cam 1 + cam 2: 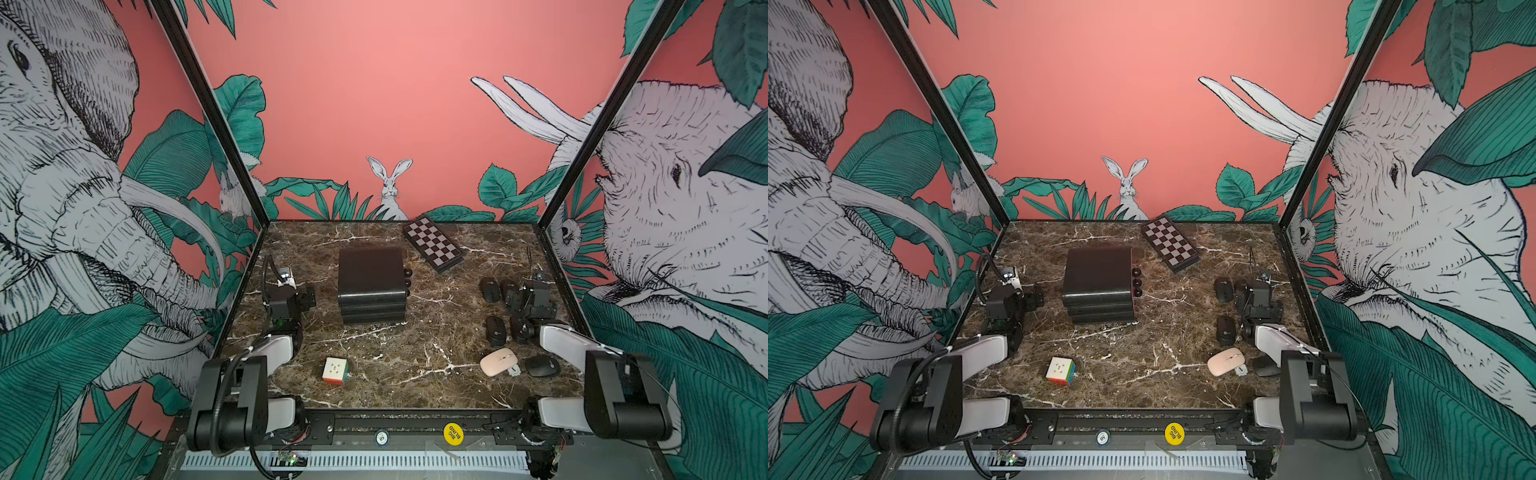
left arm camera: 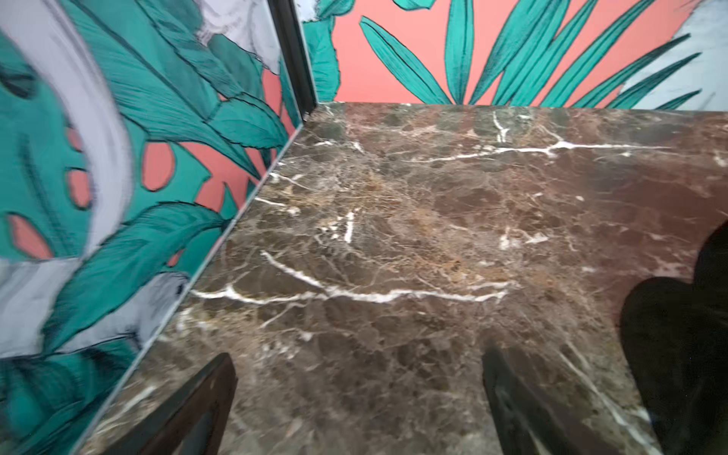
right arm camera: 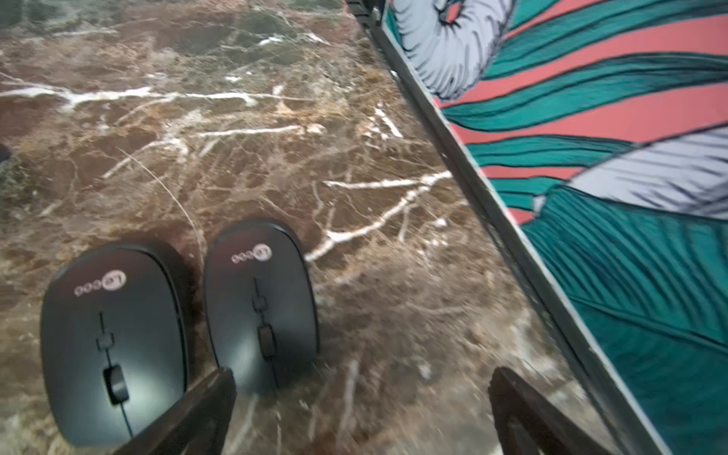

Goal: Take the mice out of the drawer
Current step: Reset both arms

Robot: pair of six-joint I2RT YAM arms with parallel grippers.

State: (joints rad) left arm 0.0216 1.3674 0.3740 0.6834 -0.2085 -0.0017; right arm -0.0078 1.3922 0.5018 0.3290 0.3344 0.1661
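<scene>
Five mice [image 1: 496, 330] lie on the table [image 1: 415, 345]; drawer unit [image 1: 371, 282] looks shut.
Our right gripper [image 3: 362, 378] hangs spread and empty by two black mice [image 3: 260, 307]; we judge unloading finished, needing only a clean retreat.

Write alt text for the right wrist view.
Two black mice lie side by side, wheels up, on the brown marble table. The right gripper is open and empty, and one finger crosses in front of the mice's near ends. A leaf-patterned wall runs along the table's edge.
</scene>
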